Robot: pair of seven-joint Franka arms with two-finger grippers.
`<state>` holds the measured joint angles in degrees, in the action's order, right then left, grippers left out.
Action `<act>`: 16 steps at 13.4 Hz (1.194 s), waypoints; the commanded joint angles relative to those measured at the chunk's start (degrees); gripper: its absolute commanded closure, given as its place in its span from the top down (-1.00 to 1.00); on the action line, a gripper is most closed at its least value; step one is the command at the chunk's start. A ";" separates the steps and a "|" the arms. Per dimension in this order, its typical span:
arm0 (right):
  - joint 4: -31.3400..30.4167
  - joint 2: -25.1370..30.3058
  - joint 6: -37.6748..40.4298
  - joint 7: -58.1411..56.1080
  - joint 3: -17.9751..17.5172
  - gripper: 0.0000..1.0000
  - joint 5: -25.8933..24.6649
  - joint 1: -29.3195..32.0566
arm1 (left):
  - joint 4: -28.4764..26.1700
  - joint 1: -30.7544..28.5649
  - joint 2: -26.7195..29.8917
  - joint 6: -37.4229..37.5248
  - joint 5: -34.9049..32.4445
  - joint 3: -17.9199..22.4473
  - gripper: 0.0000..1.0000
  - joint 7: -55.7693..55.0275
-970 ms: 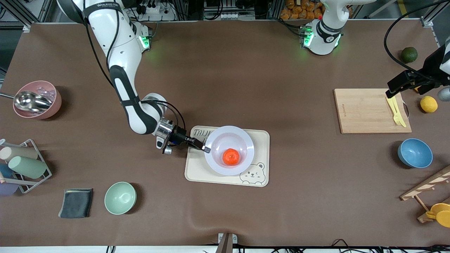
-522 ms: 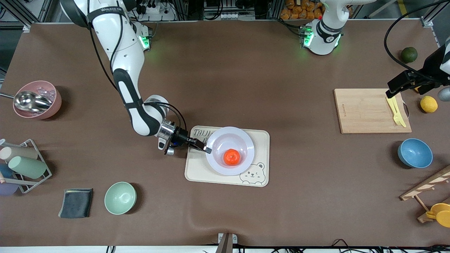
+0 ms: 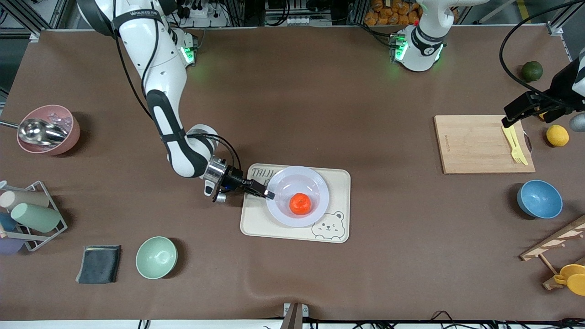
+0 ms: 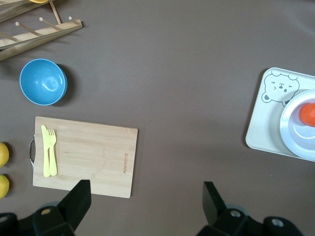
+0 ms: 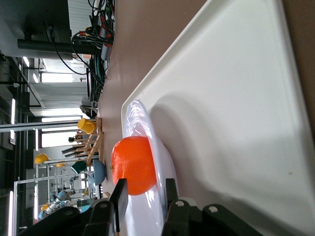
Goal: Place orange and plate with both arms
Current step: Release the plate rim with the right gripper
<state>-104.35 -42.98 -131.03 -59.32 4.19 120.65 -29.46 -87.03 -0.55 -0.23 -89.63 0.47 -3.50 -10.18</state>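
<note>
Your right gripper [image 3: 269,195] sits low at the rim of the plate [image 3: 320,187], its fingers [image 5: 119,201] astride the edge with a gap, not visibly clamped. The round, glossy lavender-white plate lies flat on the cream rectangular bear-printed tray [image 3: 340,180]; the smooth orange [image 3: 300,204] rests in its well. Your left gripper [image 4: 145,196] waits with jaws spread wide over the left arm's end, above the wooden cutting board [image 3: 475,146].

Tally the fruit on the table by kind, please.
Orange: 1
Lemons: 2
Dark green fruit: 1
Total: 4
</note>
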 commanded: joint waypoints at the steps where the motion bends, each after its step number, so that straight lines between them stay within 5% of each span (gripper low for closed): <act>1: 1.43 -0.87 -0.01 0.00 -0.58 -0.25 -3.57 2.04 | -0.25 0.19 0.76 0.86 0.85 0.25 1.00 1.39; 4: 1.43 -0.61 -0.01 0.09 -0.58 -0.29 -5.24 2.47 | -0.16 0.11 0.76 0.86 0.85 0.16 1.00 1.48; 13: 2.04 2.20 3.05 16.51 -0.58 -0.39 -25.71 7.66 | -0.07 0.11 0.85 1.13 0.85 0.16 1.00 1.48; 16: 3.01 2.47 9.71 20.37 -0.41 -0.21 -32.38 11.60 | 0.02 0.02 1.02 1.66 0.94 0.42 1.00 1.48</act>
<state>-101.54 -41.60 -125.28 -42.18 4.54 93.18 -21.45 -87.02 -0.54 -0.23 -89.09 0.47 -3.54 -10.17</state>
